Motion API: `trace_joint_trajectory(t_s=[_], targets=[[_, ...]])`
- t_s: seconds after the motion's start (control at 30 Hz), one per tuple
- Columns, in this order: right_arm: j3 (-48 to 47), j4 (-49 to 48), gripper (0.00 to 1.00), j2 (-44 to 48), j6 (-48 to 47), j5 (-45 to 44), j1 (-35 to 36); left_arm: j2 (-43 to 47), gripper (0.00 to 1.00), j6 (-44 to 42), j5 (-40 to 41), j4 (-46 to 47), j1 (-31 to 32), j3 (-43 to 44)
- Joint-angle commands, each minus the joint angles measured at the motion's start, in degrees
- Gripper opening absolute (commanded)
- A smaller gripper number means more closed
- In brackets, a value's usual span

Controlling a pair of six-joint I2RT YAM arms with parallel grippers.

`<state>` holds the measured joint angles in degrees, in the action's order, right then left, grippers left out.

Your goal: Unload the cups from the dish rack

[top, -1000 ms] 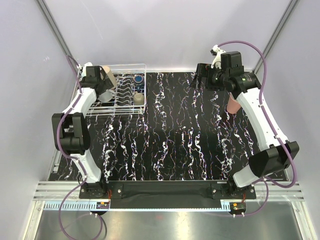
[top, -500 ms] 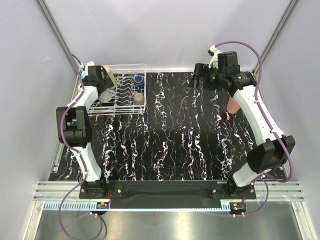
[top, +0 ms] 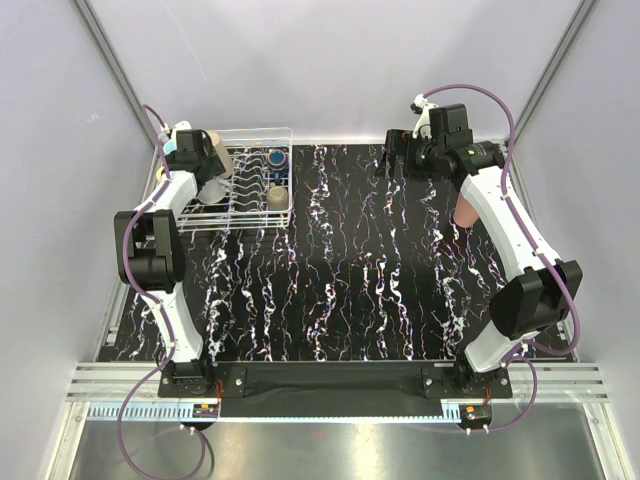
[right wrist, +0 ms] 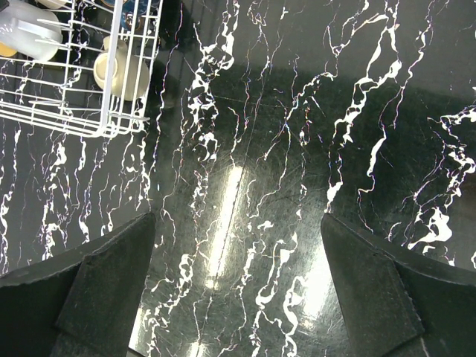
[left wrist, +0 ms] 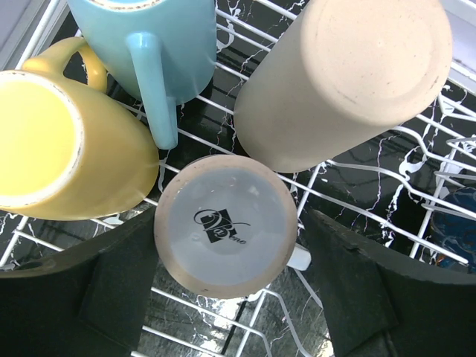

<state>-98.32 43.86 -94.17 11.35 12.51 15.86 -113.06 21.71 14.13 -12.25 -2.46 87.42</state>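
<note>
The left gripper (left wrist: 232, 256) hangs over the white wire dish rack (top: 250, 130) at the far left corner of the black, white-veined tabletop (top: 350, 290). Its jaws are parted astride an upturned mug with a pale grey base and tan rim (left wrist: 227, 223), and a sliver of space shows on one side, so nothing appears clasped yet. Crowded round that mug, all in the rack, are a yellow handled mug (left wrist: 63, 149) just beside it, a pale blue handled mug (left wrist: 145, 37) whose handle points toward it, and a tall upturned tan tumbler (left wrist: 346, 82). Farther along the rack, a dark blue cup (top: 276, 157) and a cream-coloured cup (top: 277, 197) sit among the prongs. The right gripper (right wrist: 238, 297), jaws wide and holding nothing, hovers above bare tabletop well apart from the rack. Only one cup can be seen outside the rack: a pinkish tumbler (top: 466, 210) standing on the tabletop at the far right, partly hidden behind the right arm. By this showing the unloading is barely begun, with one cup out, at least six to go, and the grey-based mug seemingly next in line. Whether more cups lie hidden beneath the left arm cannot be told.
</note>
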Motion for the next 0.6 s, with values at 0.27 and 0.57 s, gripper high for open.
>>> trace_joint_trajectory(t_s=[0.27,0.57], targets=[[0.6,-2.0,1.0,1.5,-0.3,-0.7,0.1,3.5,0.34,-2.4,-0.2,-0.3,-0.2,3.3],[2.3,-3.2,1.0,1.1,1.7,1.6,0.2,6.8,0.0,-4.4,-0.1,-5.7,0.1,6.1]])
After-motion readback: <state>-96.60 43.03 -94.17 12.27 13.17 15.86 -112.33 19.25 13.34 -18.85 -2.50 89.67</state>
